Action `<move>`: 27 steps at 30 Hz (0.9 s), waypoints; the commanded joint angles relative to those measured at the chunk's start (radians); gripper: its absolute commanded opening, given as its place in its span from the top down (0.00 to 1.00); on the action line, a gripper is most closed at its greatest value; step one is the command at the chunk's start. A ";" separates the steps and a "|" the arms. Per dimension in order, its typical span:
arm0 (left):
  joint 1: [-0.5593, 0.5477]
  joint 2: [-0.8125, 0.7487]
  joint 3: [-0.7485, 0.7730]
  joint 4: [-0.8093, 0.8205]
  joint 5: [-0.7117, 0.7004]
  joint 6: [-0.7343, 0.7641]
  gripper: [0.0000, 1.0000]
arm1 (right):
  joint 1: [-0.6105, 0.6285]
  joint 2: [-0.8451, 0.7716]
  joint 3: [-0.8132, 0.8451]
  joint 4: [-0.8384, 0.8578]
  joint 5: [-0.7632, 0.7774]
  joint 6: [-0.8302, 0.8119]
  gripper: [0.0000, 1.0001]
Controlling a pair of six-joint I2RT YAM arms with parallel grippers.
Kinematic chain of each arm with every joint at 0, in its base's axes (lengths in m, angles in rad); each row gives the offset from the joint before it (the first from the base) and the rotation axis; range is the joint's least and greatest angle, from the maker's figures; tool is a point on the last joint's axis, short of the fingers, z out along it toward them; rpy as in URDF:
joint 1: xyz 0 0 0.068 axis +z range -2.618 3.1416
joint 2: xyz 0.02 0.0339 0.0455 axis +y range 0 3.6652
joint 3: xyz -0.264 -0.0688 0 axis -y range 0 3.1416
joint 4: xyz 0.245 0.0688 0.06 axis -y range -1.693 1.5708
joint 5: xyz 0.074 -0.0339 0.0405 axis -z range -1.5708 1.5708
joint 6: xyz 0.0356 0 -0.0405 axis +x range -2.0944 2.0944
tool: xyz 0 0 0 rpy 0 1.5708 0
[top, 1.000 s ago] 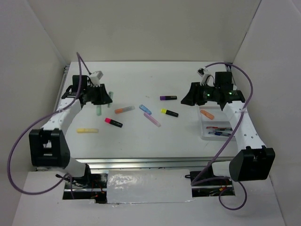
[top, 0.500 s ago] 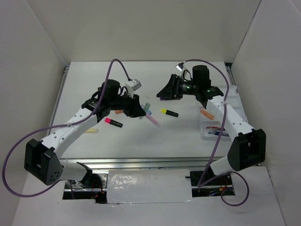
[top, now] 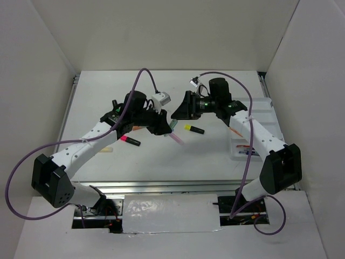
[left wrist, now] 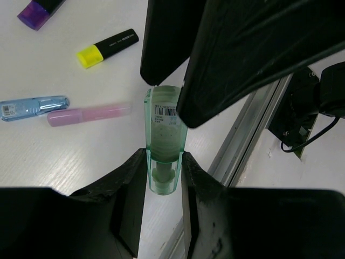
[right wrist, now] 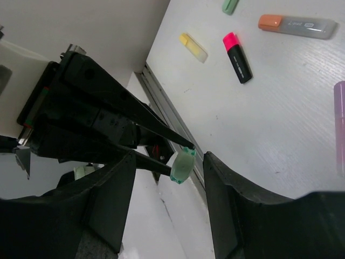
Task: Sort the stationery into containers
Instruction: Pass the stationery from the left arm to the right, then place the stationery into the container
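**A:** What has been changed over the last second?

**B:** Both arms have been brought from opposite ends of the bench [top: 108, 97] to its middle. A green marker [left wrist: 164, 135] is clamped in the left claw [left wrist: 164, 162], lifted clear. The right claw [right wrist: 168, 156] is spread apart around its free end, nothing gripped. A handover toward the white tray [top: 236, 152] at the right is judged underway.

**A:** What is counted?

**B:** One tray.
- Three black highlighters loose on the bench: yellow-capped [left wrist: 108, 47], purple-capped [left wrist: 38, 11], pink-capped [right wrist: 237, 56].
- Five pastel markers loose on the bench: pink [left wrist: 89, 114], blue [left wrist: 32, 107], orange [right wrist: 296, 24], yellow [right wrist: 193, 47], green.
- One marker held.
- Pens inside the tray cannot be counted.
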 commanded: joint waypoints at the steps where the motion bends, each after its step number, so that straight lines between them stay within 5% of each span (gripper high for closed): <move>1: -0.006 0.005 0.051 0.003 -0.020 0.034 1.00 | 0.019 0.014 0.010 -0.022 -0.007 -0.036 0.40; 7: -0.009 0.008 0.065 -0.001 -0.039 0.042 1.00 | 0.044 0.019 0.004 -0.064 0.003 -0.079 0.51; 11: -0.010 0.008 0.071 -0.004 -0.042 0.047 1.00 | 0.044 0.008 -0.010 -0.072 -0.002 -0.099 0.75; 12: -0.010 0.008 0.073 -0.004 -0.046 0.050 0.96 | 0.046 0.006 -0.010 -0.075 0.001 -0.105 0.78; 17: -0.012 -0.004 0.065 -0.019 -0.094 0.050 0.41 | -0.017 -0.029 -0.007 -0.107 -0.010 -0.142 0.96; 21: -0.009 -0.026 0.042 -0.032 -0.186 0.061 0.23 | -0.227 -0.070 -0.011 -0.237 -0.027 -0.229 0.99; 24: -0.007 -0.038 0.016 -0.038 -0.244 0.064 0.14 | -0.477 -0.099 -0.011 -0.366 -0.027 -0.358 1.00; 25: -0.007 -0.040 0.013 -0.041 -0.256 0.064 0.03 | -0.600 -0.109 -0.011 -0.425 -0.025 -0.432 1.00; 27: -0.007 -0.024 0.014 -0.052 -0.281 0.064 0.01 | -0.721 -0.109 0.002 -0.483 -0.008 -0.523 1.00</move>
